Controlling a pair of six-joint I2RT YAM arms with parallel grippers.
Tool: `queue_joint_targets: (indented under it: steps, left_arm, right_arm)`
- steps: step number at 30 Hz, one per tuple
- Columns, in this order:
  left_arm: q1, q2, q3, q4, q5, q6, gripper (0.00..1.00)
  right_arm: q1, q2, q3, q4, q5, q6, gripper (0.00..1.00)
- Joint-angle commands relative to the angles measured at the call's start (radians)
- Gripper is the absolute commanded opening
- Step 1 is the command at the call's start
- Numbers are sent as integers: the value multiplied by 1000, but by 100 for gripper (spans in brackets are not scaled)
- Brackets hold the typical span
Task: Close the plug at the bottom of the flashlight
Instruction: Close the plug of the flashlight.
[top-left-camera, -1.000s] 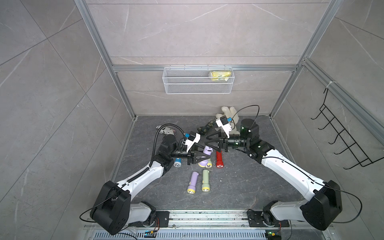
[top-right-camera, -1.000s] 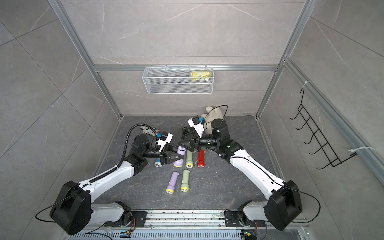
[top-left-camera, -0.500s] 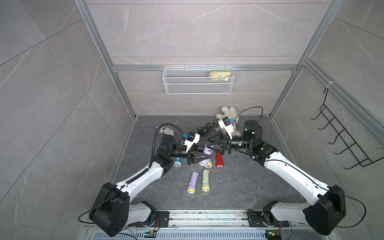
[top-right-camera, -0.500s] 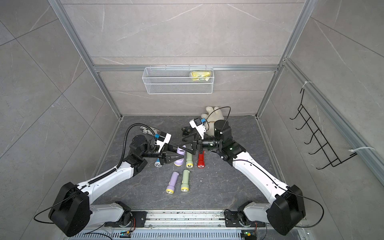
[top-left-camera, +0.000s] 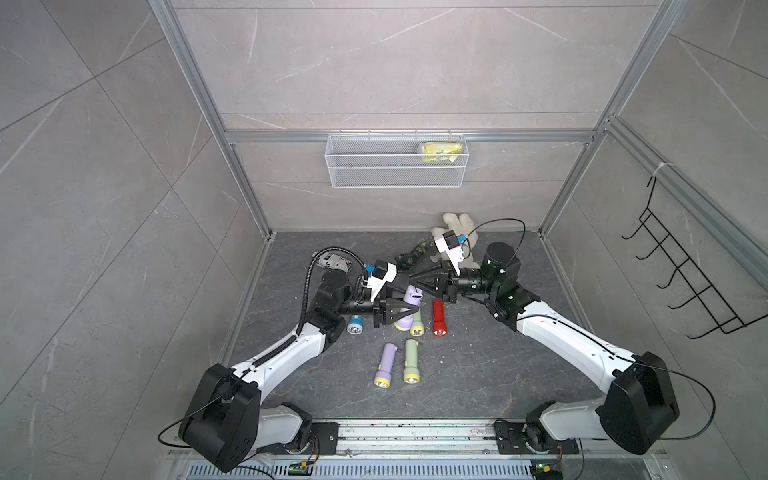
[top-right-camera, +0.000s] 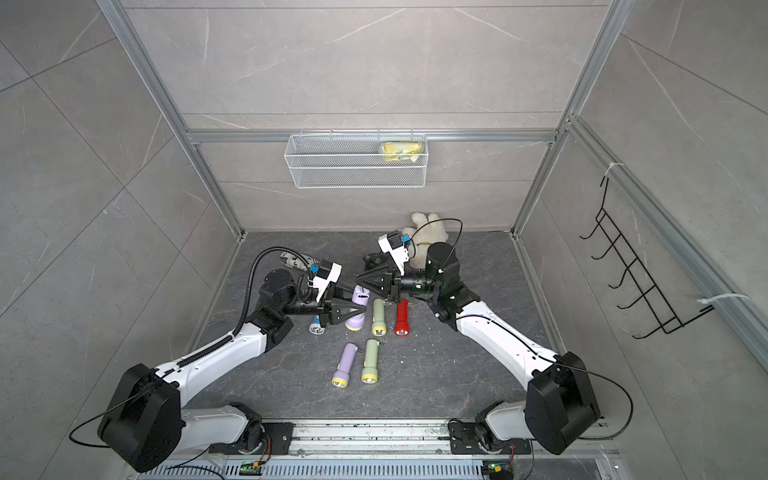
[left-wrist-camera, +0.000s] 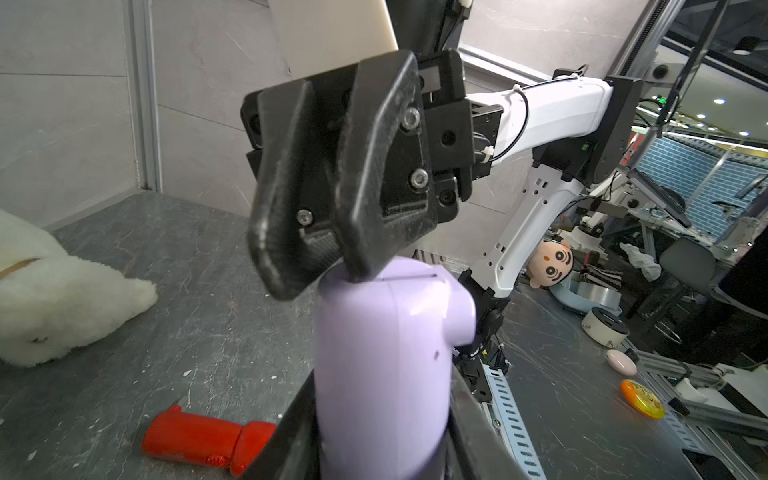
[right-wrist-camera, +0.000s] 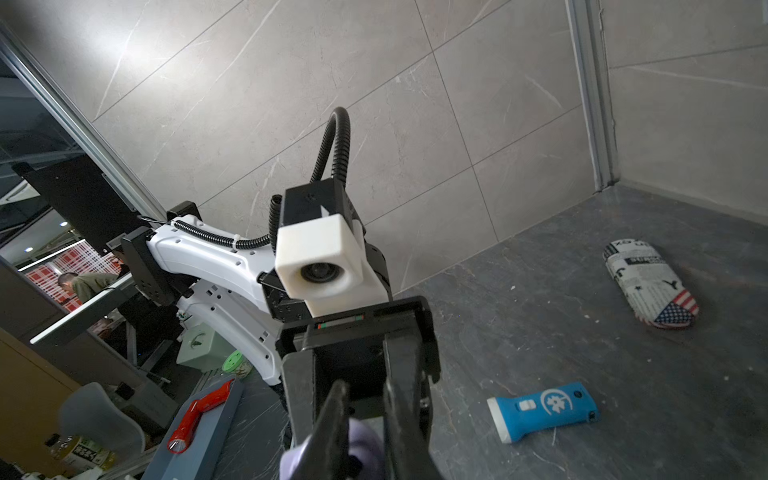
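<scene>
At centre, the purple flashlight (left-wrist-camera: 382, 365) is clenched by the left gripper (top-right-camera: 356, 306) — its bottom end is met by the closed right gripper (left-wrist-camera: 326, 270).

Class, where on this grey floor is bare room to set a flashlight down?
Bare: the strip between the lying lilac flashlight and the metal front rail; the back corner behind the newsprint-patterned pouch. Crowded: the centre, around the red flashlight.

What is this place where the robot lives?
Probably a robot test booth in a lab. Two robot arms sit on a rail, tiled walls stand in a metal frame, and flashlights lie on the floor for practice.
</scene>
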Motion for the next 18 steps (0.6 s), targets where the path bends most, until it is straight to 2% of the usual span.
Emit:
queue_joint_targets:
  steps: [1,5,11,14,18]
  left_arm:
    - [-22,-70,84,291,-7,-5,0]
    - [-24,-80,83,255,-10,17,0]
    - [-36,-109,77,125,-53,120,0]
    - [-62,-135,83,-33,-134,255,0]
    - [-82,-147,82,-145,-265,346,0]
  right_arm:
    - [24,75,-62,-107,-12,14,11]
    - [21,58,-49,-178,20,-33,3]
    - [-11,12,-28,-325,166,-104,11]
    - [-11,9,-10,-409,256,-140,16]
    - [-12,20,20,-515,397,-170,19]
